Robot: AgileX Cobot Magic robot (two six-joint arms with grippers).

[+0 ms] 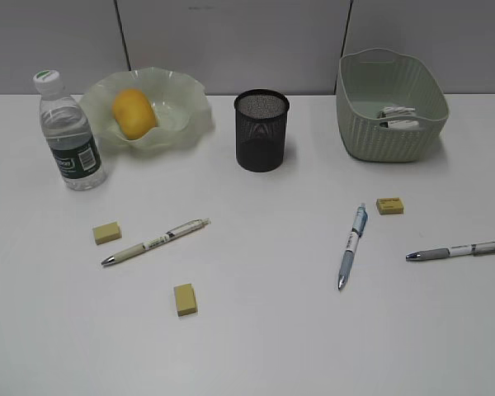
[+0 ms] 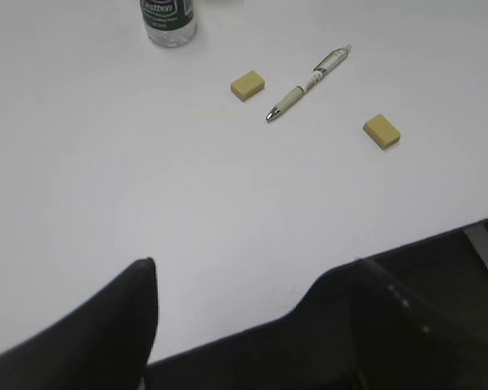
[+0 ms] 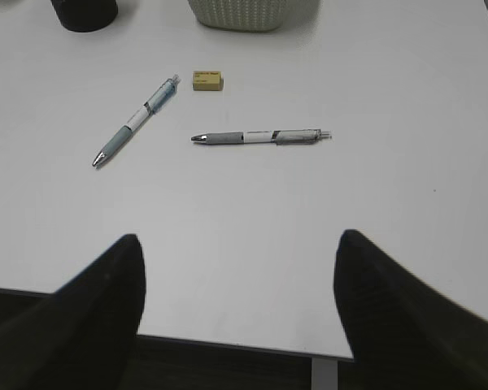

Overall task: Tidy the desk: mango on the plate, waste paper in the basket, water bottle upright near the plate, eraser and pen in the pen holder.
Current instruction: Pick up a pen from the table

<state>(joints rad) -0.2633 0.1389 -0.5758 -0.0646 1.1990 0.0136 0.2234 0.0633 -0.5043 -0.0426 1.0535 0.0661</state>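
The mango [image 1: 134,113] lies on the plate [image 1: 190,99] at the back left of the desk [image 1: 264,346]. The water bottle [image 1: 70,132] stands upright beside the plate. White waste paper [image 1: 396,117] lies in the basket [image 1: 392,140]. The pen holder [image 1: 261,130] stands mid-back. Three yellow erasers [image 1: 106,233] [image 1: 185,299] [image 1: 389,205] and three pens [image 1: 155,241] [image 1: 352,245] [image 1: 458,250] lie loose. My left gripper [image 2: 244,301] is open and empty over the front edge. My right gripper [image 3: 237,244] is open and empty over the front edge, short of the grey pen [image 3: 260,136].
The left wrist view shows the bottle's base [image 2: 169,20], two erasers [image 2: 247,84] [image 2: 381,131] and the beige pen [image 2: 309,83]. The right wrist view shows the blue pen [image 3: 136,120], an eraser [image 3: 207,80], the pen holder [image 3: 83,12] and the basket [image 3: 240,12]. A grey wall stands behind.
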